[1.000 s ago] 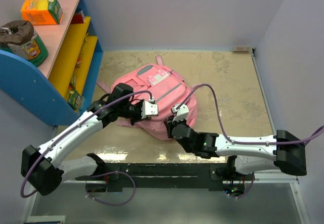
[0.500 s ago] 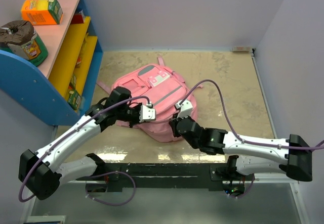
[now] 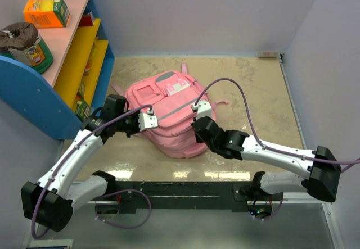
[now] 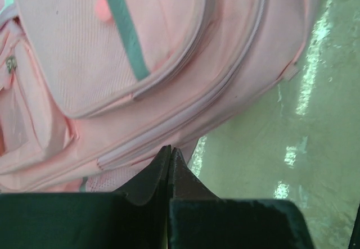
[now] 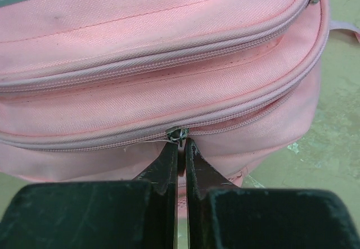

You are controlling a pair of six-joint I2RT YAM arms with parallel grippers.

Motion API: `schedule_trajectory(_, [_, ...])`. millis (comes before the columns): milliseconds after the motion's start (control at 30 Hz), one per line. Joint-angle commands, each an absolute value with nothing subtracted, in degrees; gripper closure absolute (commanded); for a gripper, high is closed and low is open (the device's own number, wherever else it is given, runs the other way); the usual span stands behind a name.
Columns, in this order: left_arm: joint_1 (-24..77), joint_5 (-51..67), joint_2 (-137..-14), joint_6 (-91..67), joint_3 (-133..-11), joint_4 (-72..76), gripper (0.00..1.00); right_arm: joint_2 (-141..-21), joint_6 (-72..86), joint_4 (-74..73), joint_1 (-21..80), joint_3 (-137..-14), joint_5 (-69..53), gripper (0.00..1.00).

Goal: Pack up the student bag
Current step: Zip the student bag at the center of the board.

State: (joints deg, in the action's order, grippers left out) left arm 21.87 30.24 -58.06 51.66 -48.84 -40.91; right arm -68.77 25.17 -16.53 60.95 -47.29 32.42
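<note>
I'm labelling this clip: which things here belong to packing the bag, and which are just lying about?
Job: pink student bag; its zipper pull, pinched by the right gripper; left gripper, shut at the bag's edge.
Lying about: orange box and round tin, both on the shelf.

Both arms stretch forward from their bases and angle inward toward each other, elbows held low. The left pincer (image 4: 170, 150) has its jaws pressed fully together. The right pincer (image 5: 181, 143) is almost closed, tips pinching a zipper pull (image 5: 178, 134).

Mock classroom booth, blue shelf (image 3: 34, 100), plain walls (image 3: 197, 13)
</note>
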Motion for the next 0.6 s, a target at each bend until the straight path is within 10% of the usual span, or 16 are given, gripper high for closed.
schedule_trajectory(0, [15.9,27.4,-58.4,56.3,-49.0,-41.3,1.00,-68.3,23.3,-18.5,59.0,-51.2,36.9,1.00])
schedule_trajectory(233, [8.5,40.0,-62.4,57.5,-54.0,-45.8,1.00,-66.1,23.4,-14.6,58.9,-49.1,28.6,1.00])
schedule_trajectory(567, [39.7,36.7,-64.0,39.6,-60.7,-40.0,0.73,-67.9,24.3,-10.3,58.9,-49.0,23.3,1.00])
